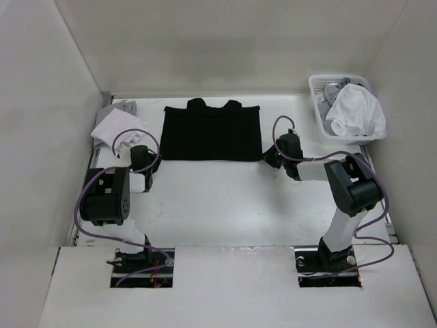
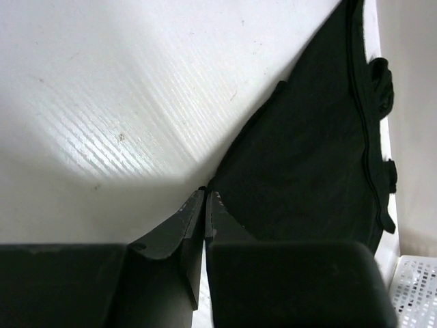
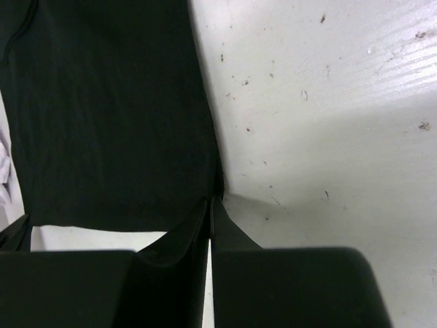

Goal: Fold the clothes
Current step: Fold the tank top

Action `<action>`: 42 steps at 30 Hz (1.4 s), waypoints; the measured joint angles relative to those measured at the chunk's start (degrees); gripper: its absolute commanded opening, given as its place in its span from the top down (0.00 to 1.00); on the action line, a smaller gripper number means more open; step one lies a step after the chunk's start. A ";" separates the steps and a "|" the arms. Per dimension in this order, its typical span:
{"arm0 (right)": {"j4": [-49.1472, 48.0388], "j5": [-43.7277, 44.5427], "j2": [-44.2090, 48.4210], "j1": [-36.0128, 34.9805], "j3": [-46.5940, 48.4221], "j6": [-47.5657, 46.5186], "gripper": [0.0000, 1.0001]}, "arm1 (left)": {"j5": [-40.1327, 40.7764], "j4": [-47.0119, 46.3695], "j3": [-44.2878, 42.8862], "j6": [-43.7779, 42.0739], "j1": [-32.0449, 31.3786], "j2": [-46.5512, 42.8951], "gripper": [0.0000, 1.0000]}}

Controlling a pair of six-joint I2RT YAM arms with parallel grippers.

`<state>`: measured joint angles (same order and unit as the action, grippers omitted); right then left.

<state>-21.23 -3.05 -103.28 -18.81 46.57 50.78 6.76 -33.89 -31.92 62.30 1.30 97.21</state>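
- Top view: one black shirt (image 1: 212, 133) lies spread flat at the far middle of the white surface (image 1: 218, 205), its collar toward the back wall.
- Two arms are in view, each with one claw. The left claw (image 1: 154, 162) sits at the shirt's near left corner and the right claw (image 1: 268, 157) at its near right corner. Both are low against the surface.
- One white basket (image 1: 316, 83) stands to the right of the shirt, by the far right corner. It holds a bunched white cloth (image 1: 356, 113) and a grey garment (image 1: 334, 91).
- One white cloth pile (image 1: 108, 128) lies to the left of the shirt, with a grey piece (image 1: 120, 108) just behind it.
- Left wrist view: the left claw (image 2: 205, 196) has its two fingers pressed together, only a hairline slit between them. The tips meet exactly on the corner of the shirt (image 2: 307, 157), pinching the fabric there. The shirt spreads up and to the right from the tips, and bare surface (image 2: 102, 102) lies to the left. A bit of basket (image 2: 416, 287) shows at the lower right.
- Right wrist view: the right claw (image 3: 214, 203) is likewise closed to a thin slit. Its tips nip the corner of the shirt (image 3: 109, 116), which spreads up and to the left. Speckled surface (image 3: 328, 137) lies to the right of the shirt's edge.
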 measured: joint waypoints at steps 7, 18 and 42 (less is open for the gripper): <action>0.28 1.16 7.74 -1.92 -2.82 -1.68 0.99 | 1.49 3.02 3.17 -0.33 -2.19 -15.34 1.00; 26.16 14.64 67.41 -21.29 -3.19 -10.51 0.99 | 3.21 31.50 -5.73 -7.15 -5.64 -69.35 1.00; 25.40 7.80 27.12 -2.03 -0.28 -10.88 0.99 | 4.90 27.56 -3.52 -10.23 -7.72 -23.98 1.00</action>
<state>4.16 4.75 -76.16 -20.84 46.28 39.90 11.66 -6.33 -35.44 52.07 -6.42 73.23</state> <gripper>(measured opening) 0.019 0.021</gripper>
